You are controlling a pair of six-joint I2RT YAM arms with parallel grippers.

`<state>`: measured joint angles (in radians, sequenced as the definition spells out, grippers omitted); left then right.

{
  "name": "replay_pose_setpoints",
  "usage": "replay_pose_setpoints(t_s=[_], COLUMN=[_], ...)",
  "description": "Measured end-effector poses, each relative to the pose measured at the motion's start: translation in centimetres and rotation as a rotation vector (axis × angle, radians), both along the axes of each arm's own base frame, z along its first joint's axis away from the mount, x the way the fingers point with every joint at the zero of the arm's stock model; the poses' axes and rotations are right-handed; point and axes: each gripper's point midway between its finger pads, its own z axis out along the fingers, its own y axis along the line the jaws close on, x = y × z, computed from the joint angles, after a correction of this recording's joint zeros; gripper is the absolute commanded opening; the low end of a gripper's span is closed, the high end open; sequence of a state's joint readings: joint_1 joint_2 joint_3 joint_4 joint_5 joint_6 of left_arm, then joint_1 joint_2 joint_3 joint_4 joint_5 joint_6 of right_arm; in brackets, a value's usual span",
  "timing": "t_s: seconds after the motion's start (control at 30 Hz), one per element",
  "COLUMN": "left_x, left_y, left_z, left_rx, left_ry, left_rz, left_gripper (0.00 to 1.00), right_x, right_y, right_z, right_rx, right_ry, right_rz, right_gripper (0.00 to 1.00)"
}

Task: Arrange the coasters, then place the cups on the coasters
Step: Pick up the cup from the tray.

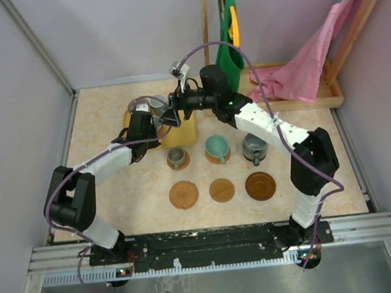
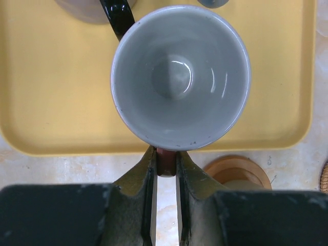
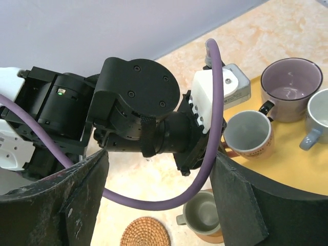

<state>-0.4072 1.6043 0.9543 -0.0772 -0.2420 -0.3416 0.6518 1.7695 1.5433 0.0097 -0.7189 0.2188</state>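
My left gripper [image 2: 166,160] is shut on the handle of a small reddish-brown cup [image 2: 180,77] with a pale inside, held over the yellow tray [image 2: 51,102]. The right wrist view shows that cup [image 3: 249,134] beside a purple cup [image 3: 291,87] and a grey-blue cup [image 3: 318,115] on the tray. My right gripper [image 3: 159,205] hangs open and empty close to the left wrist, above the tray. Three cups stand on coasters: grey [image 1: 176,157], teal [image 1: 217,146] and dark grey [image 1: 254,146]. Three coasters lie bare in front: woven [image 1: 183,195], tan [image 1: 222,189] and dark brown [image 1: 260,186].
A purple cable [image 3: 169,197] loops between my right fingers and the table. At the back right, a pink cloth [image 1: 305,66] lies in a wooden tray and a green apron [image 1: 229,46] hangs. Walls enclose the table on three sides.
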Motion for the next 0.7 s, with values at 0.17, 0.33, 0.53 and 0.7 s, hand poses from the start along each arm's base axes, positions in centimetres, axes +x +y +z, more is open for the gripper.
replay_pose_setpoints(t_s=[0.17, 0.33, 0.53, 0.7], left_x=[0.3, 0.4, 0.6, 0.8], left_y=[0.2, 0.6, 1.0, 1.0], left_z=[0.2, 0.2, 0.3, 0.6], left_rx=[-0.004, -0.004, -0.003, -0.002], left_ry=[-0.008, -0.009, -0.010, -0.011], left_rz=[0.005, 0.012, 0.023, 0.023], left_gripper=[0.00, 0.00, 0.00, 0.00], right_x=[-0.1, -0.4, -1.3, -2.1], right_y=[-0.6, -1.3, -2.3, -3.7], right_z=[0.9, 1.2, 2.4, 2.4], right_rx=[-0.008, -0.022, -0.018, -0.028], right_ry=[-0.025, -0.044, -0.070, -0.078], right_rz=[-0.027, -0.047, -0.061, -0.100], right_gripper=[0.78, 0.78, 0.78, 0.78])
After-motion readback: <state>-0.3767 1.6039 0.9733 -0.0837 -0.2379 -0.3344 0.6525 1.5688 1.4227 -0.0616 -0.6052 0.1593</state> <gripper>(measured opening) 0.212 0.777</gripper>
